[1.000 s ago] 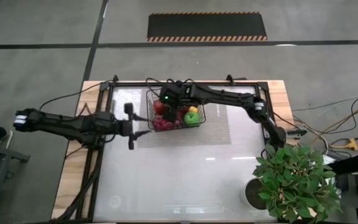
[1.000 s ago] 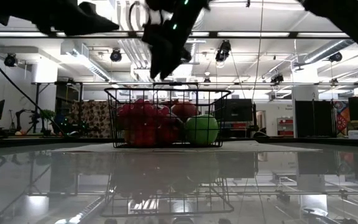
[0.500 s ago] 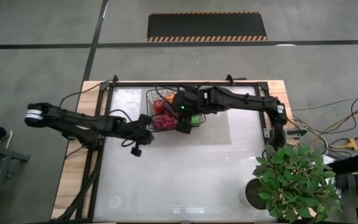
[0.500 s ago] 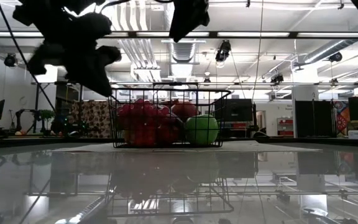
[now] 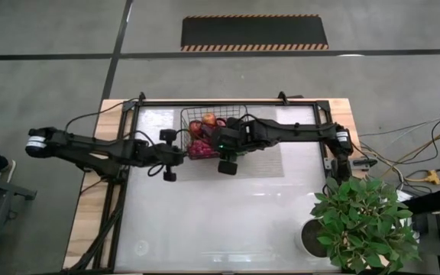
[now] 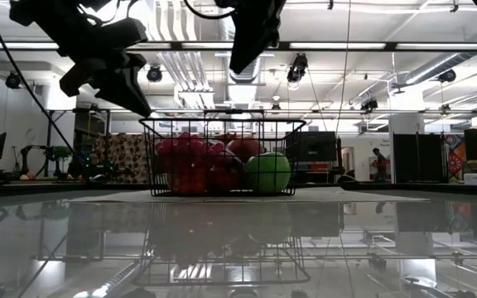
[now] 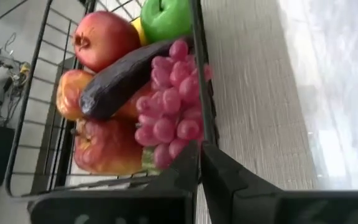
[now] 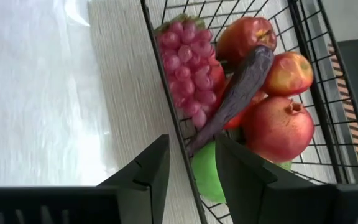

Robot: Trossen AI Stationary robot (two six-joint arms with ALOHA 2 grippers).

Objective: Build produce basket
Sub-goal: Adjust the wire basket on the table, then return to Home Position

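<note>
Sitting on a pale mat (image 5: 262, 160) toward the far side of the worktop (image 5: 228, 221), the black wire basket (image 5: 192, 118) holds the produce: purple grapes (image 7: 173, 99), a dark eggplant (image 7: 120, 81), red apples (image 8: 277, 127), a green apple (image 7: 163, 15) and a bit of yellow lemon (image 7: 138, 26) behind it. Left pincer (image 7: 199, 163) is at the basket's near left corner, fingers pressed together around the near rim wire, grapes just beyond the tips. Right pincer (image 8: 188, 155) is above the same near rim farther right, fingers (image 8: 238, 165) part open, not yet around the wire. Low view: both pincers hang above the basket's rim, left pincer (image 6: 110, 70) at its left, right pincer (image 6: 251, 33) over the middle. Leafy potted plant (image 5: 361, 221) stands at the worktop's near right corner, well apart from the basket. Cables (image 5: 396, 156) trail off the right edge. Striped floor mat (image 5: 254, 33) lies beyond the worktop.
</note>
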